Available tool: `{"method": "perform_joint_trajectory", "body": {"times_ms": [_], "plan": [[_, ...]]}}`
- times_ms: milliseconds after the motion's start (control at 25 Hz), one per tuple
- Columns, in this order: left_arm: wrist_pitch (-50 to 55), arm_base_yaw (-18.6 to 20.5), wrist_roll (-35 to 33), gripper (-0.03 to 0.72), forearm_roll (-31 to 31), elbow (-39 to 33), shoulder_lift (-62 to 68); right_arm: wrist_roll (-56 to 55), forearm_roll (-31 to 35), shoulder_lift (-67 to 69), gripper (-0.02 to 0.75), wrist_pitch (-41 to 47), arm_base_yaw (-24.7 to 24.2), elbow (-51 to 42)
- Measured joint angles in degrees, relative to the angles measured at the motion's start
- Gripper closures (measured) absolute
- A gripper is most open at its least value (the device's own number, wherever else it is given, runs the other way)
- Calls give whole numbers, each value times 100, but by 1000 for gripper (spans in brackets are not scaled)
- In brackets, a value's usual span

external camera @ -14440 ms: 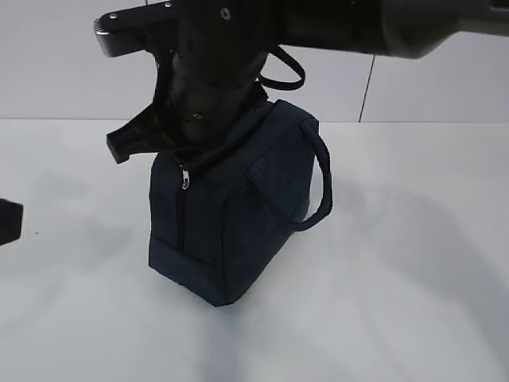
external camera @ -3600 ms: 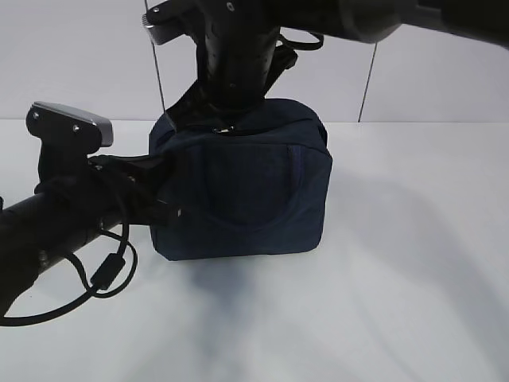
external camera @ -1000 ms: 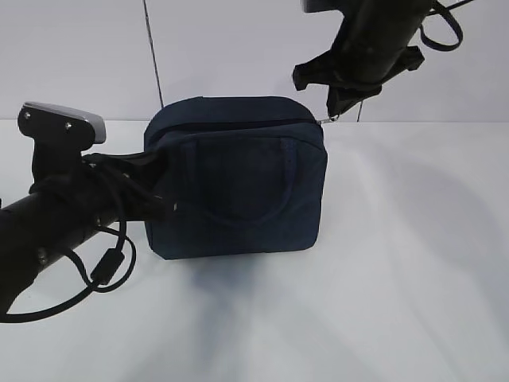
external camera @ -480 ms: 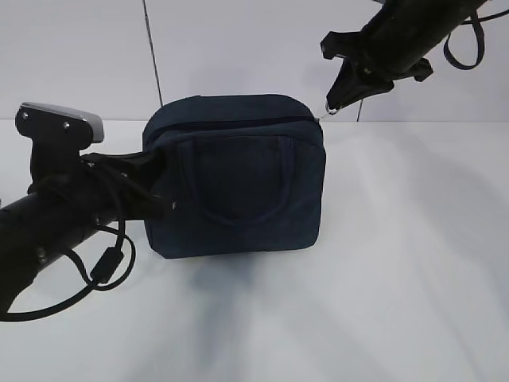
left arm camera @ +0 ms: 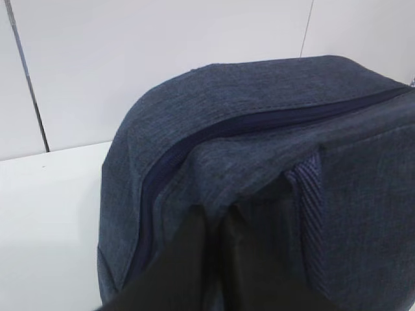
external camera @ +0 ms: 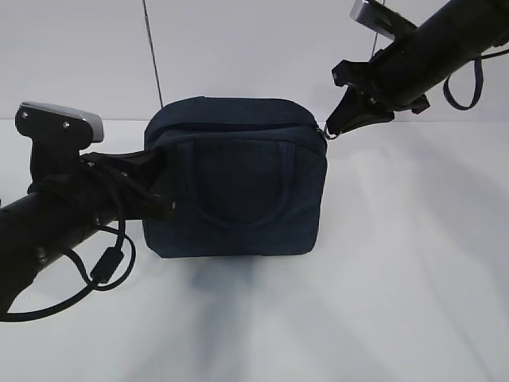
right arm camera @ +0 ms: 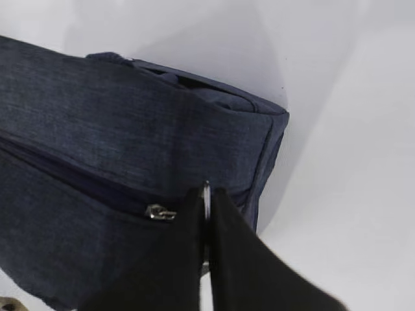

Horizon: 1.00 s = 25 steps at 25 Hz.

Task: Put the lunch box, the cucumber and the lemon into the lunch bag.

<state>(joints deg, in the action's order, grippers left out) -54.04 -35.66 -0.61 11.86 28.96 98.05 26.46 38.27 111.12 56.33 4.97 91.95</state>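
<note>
The lunch bag (external camera: 235, 179) stands upright on the white desk (external camera: 382, 302), a little left of centre in the exterior view, its broad side with one loop handle (external camera: 238, 208) lying flat against the fabric and turned toward the camera. The zipper (left arm camera: 214, 133) runs along the top edge and looks closed along the stretch that shows, a dark blue line curving down over the left shoulder of the bag in the left wrist view. The left tool (external camera: 159, 187) comes in low from the left and presses on the bag's left end; its fingers (left arm camera: 194, 265) are drawn together with a fold of navy fabric pinched between them, so it has hold of the bag itself. The right tool (external camera: 336, 127) reaches down at a slant from the upper right to the bag's top right corner — its dark fingers (right arm camera: 224, 240) are closed tight on the metal ring pull (right arm camera: 206, 194), which shows as a thin bright sliver in the narrow slit between them. Just left of that, the small metal zipper slider (right arm camera: 159, 212) sits at the end of the zipper track, near the bag's corner seam. The bag's far end wall drops to the desk beside the right tool — nothing else lies on the desk around it in these views.
</note>
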Motion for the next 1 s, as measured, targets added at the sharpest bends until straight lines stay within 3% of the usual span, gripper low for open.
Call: {"method": "perform_joint_trajectory", "body": {"times_ms": [280, 1000], "plan": [[11, 0, 0, 678, 0, 0, 0, 184, 116, 92, 718, -343, 0, -160], [30, 0, 0, 678, 0, 0, 0, 191, -315, 115, 718, -393, -51, -173]]}}
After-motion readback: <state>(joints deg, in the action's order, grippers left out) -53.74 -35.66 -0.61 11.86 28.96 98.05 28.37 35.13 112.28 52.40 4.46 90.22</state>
